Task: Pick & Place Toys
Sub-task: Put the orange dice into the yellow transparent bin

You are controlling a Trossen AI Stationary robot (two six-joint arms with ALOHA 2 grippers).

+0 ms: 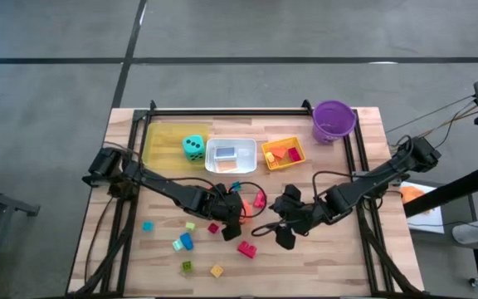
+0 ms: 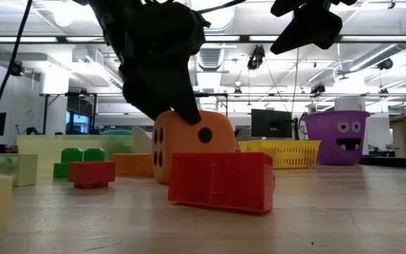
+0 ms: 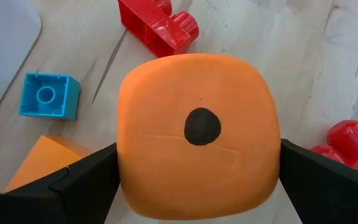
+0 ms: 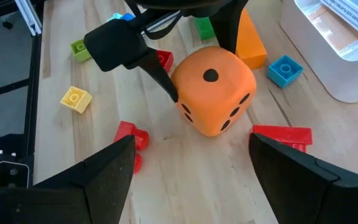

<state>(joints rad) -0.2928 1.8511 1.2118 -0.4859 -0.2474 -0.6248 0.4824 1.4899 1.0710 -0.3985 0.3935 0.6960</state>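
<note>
Behind the table we see an open workshop: strip lights on the ceiling, monitors, hanging cables. We work on a pale wooden table (image 1: 338, 257) of planks, framed by dark rails. No brand or label reads clearly; the print on a sheet in the white tray (image 1: 231, 155) is too small for us to make out.

Landmark — the orange die (image 4: 215, 91), black-dotted, resting on the wood near the table's middle.
- Left gripper (image 3: 197, 180): fingers spread wide, one on each side of the orange die, enclosing it; the die sits on the table.
- Right gripper (image 4: 191, 171): just beside the die, jaws wide apart and holding nothing, raised above the table.
- Red block (image 2: 220, 181): just beside the die, on the near side in the low view.
- Blue block (image 4: 284, 70) and orange card (image 4: 250, 43): near the die, towards the white tray.
- Yellow block (image 4: 76, 99): well apart from the die.
- Teal die (image 1: 192, 147): beyond the orange die, in the flat yellow tray (image 1: 160, 137).
- Purple bucket (image 2: 335, 137): well apart — a cartoon face printed on its side.
</note>
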